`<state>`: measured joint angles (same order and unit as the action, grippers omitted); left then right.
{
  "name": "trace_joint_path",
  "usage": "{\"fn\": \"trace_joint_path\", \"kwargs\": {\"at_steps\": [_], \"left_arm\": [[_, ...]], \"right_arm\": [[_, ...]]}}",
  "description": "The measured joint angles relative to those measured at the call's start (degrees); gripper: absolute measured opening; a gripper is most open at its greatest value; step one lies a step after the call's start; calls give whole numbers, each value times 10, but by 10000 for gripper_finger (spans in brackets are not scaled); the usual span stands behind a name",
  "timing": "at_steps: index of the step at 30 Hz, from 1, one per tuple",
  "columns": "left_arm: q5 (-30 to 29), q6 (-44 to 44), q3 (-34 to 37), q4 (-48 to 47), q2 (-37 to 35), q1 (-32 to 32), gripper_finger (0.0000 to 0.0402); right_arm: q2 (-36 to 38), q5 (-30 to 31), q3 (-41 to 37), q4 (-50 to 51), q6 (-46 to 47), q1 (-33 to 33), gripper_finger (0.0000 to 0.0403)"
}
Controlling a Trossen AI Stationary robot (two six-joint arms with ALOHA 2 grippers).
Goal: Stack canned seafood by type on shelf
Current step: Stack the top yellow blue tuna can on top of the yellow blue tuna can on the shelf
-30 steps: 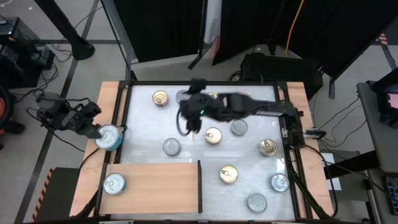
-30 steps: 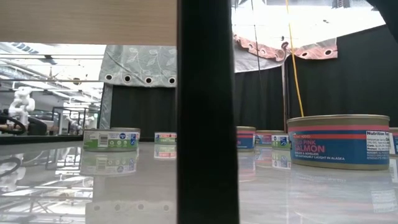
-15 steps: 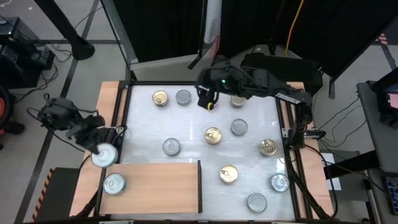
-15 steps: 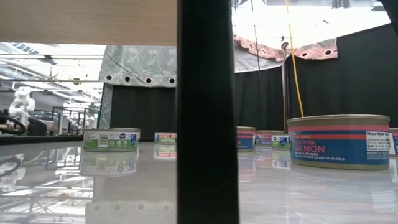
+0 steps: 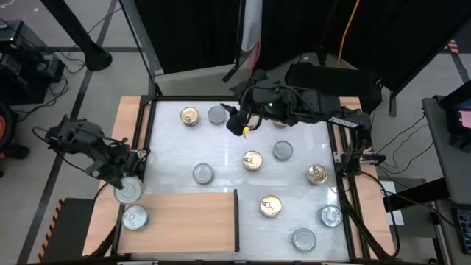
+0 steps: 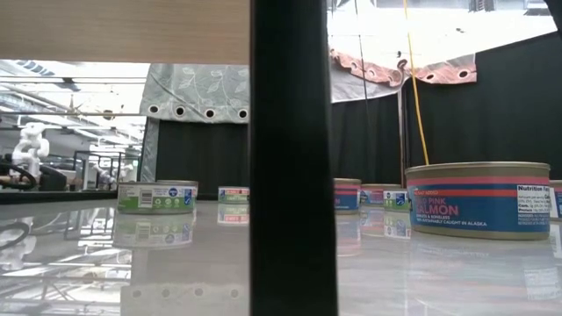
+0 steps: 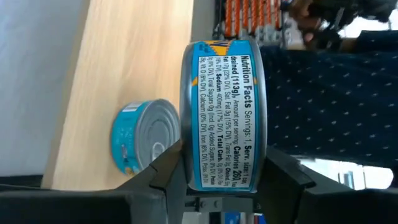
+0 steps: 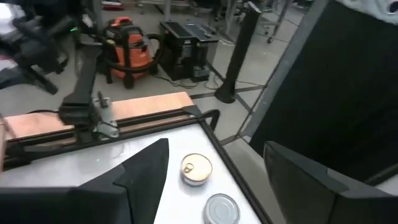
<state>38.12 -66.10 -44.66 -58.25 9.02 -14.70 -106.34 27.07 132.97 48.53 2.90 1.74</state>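
Above light-brown wooden shelf (image 5: pixel 184 213) corner, left tool (image 5: pixel 121 180) clamps round silver-lidded tin (image 5: pixel 129 191); right tool (image 5: pixel 239 125) gapes empty over white tabletop (image 5: pixel 228 158)

Orange shop vacuum (image 8: pixel 127 38), yellow cable (image 5: pixel 346 33), black curtain (image 6: pixel 457 114)

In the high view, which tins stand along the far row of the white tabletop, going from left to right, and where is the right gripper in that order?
Gold-lidded tin → silver-lidded tin → right gripper, open and holding nothing. A further tin beyond it is mostly hidden under the right arm, so I leave it out.
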Motion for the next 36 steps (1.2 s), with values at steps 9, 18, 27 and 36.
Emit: {"fn": "trace_joint_path", "kwargs": {"at_steps": [9, 18, 27, 36], "left_arm": [[80, 80, 28, -4, 30, 0, 152], [96, 162, 29, -2, 94, 0, 152], [129, 255, 29, -15, 164, -16, 161], [127, 280, 29, -14, 213, -73, 164]], "right_arm": [[0, 2, 0, 6, 10, 0, 254], [0, 2, 0, 22, 6, 9, 254], [0, 1, 0, 27, -10, 20, 254], [0, 0, 0, 33, -20, 21, 254]]}}
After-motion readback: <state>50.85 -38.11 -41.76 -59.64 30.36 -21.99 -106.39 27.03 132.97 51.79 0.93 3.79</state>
